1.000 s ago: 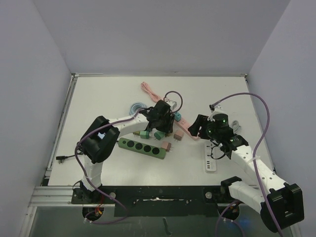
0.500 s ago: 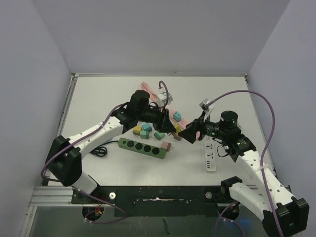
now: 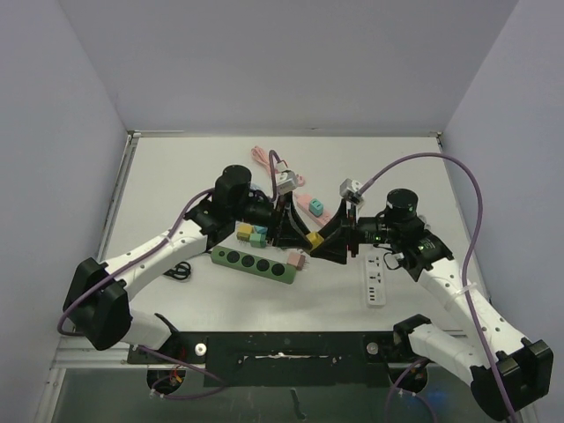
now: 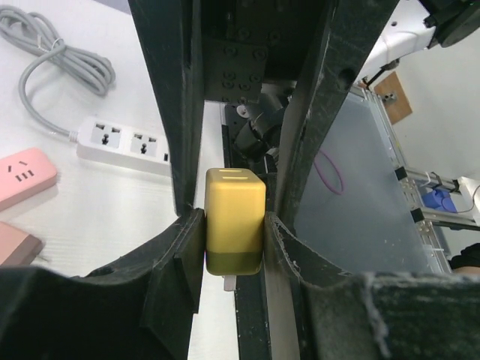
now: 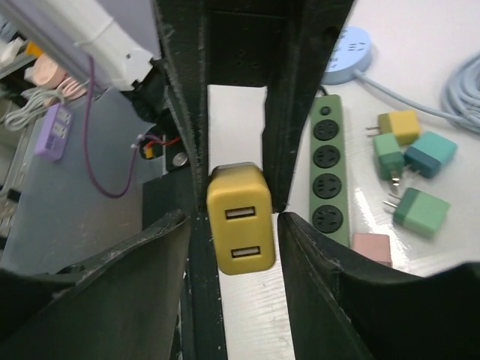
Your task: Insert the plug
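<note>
A yellow plug point(image 3: 315, 239) with two USB ports point(image 5: 238, 226) hangs above the table between both grippers. My left gripper point(image 3: 298, 236) is shut on the plug's sides point(image 4: 234, 229), and a metal prong shows below it. My right gripper point(image 3: 328, 245) faces it from the right. Its jaws are open on either side of the plug point(image 5: 234, 232), with a gap on each side. The green power strip point(image 3: 256, 263) lies on the table just below and left of the plug, and also shows in the right wrist view point(image 5: 328, 165).
A white power strip point(image 3: 376, 280) lies to the right and a pink strip point(image 3: 310, 204) behind. Loose yellow, teal and pink plugs point(image 3: 256, 234) lie by the green strip. A blue round socket point(image 5: 349, 52) and a black cable point(image 3: 176, 271) lie to the left.
My left arm has swung out and its gripper has moved from the loose plugs toward the right gripper. The right gripper has moved left, and both now meet at the yellow plug.
</note>
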Robot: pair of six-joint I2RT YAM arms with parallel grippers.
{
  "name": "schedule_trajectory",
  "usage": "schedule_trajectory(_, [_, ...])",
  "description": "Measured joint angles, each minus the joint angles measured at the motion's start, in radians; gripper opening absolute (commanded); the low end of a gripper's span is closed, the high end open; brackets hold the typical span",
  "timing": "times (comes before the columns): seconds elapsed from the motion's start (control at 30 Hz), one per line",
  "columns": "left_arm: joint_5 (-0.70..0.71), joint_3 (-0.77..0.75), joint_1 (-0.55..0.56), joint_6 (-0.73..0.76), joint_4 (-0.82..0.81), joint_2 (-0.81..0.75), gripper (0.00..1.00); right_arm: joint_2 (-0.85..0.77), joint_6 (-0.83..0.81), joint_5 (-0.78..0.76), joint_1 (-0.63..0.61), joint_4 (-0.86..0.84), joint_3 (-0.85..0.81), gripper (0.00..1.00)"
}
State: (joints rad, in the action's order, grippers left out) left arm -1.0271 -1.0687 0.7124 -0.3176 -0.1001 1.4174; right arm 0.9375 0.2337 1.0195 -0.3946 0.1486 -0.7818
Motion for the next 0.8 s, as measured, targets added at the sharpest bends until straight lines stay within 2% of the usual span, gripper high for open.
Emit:
schedule_trajectory(0.17, [-0.037,0.019,0.0,-0.016,-0.013,-0.023,0.16,0.009,-0.044,0.06,-0.036,0.01,-0.002,0.29])
schedule_trajectory(0.23, [-0.047,0.021,0.001,-0.019,-0.016,-0.03,0.16,0.01,-0.061,0.072,-0.045,0.02,-0.005,0.27])
schedule_trajectory(0.37, [-0.055,0.022,0.001,-0.021,-0.018,-0.034,0.16,0.023,-0.08,0.081,-0.048,0.033,-0.022,0.28])
schedule_trajectory(0.47, [-0.054,0.026,-0.004,-0.021,-0.017,-0.034,0.16,0.048,-0.09,0.088,-0.048,0.042,-0.034,0.34])
schedule_trajectory(0.67, [-0.052,0.04,-0.014,-0.038,-0.019,-0.034,0.19,0.095,-0.095,0.114,-0.048,0.047,-0.05,0.34])
schedule_trajectory(0.8, [-0.052,0.048,-0.015,-0.047,-0.028,-0.034,0.2,0.107,-0.084,0.124,-0.05,0.042,-0.05,0.44])
